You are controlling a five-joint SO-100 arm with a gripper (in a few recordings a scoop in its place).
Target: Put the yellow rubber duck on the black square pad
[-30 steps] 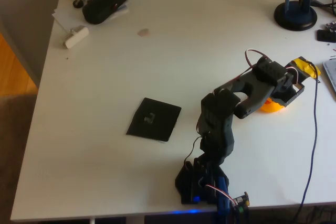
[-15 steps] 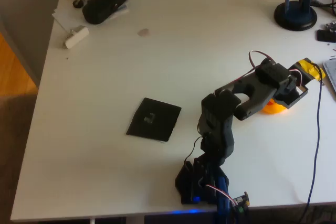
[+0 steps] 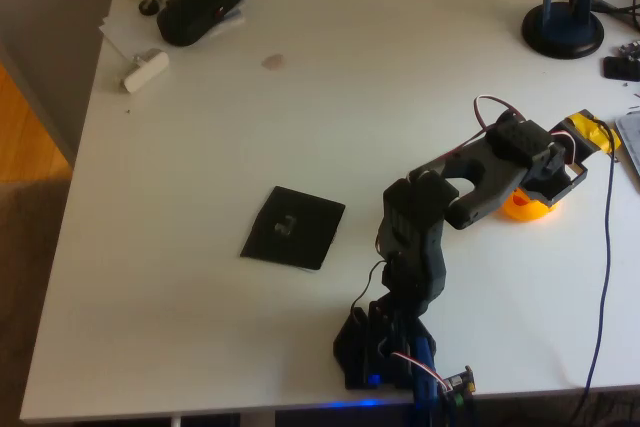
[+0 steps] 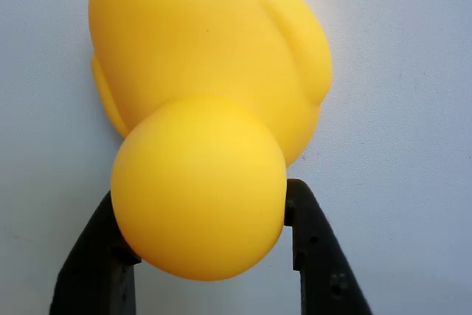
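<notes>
The yellow rubber duck (image 3: 528, 209) sits on the white table at the right, partly hidden under the black arm. In the wrist view the duck (image 4: 214, 101) is seen from above, with its round head between the two black fingers (image 4: 317, 256), which touch it on both sides. My gripper (image 3: 548, 192) is shut on the duck's head (image 4: 199, 189). The black square pad (image 3: 292, 227) with its small centre nub lies flat well to the left of the arm, with nothing on it.
A black oblong pouch (image 3: 200, 5), papers and a small white object (image 3: 146, 69) lie at the back left. A blue stand (image 3: 565, 27) is at the back right. Cables (image 3: 603, 247) run along the right edge. The arm's base (image 3: 390, 347) stands at the front edge.
The gripper moved slightly right and down over the duck, then stayed put. More of the duck's orange body now shows below the gripper.
</notes>
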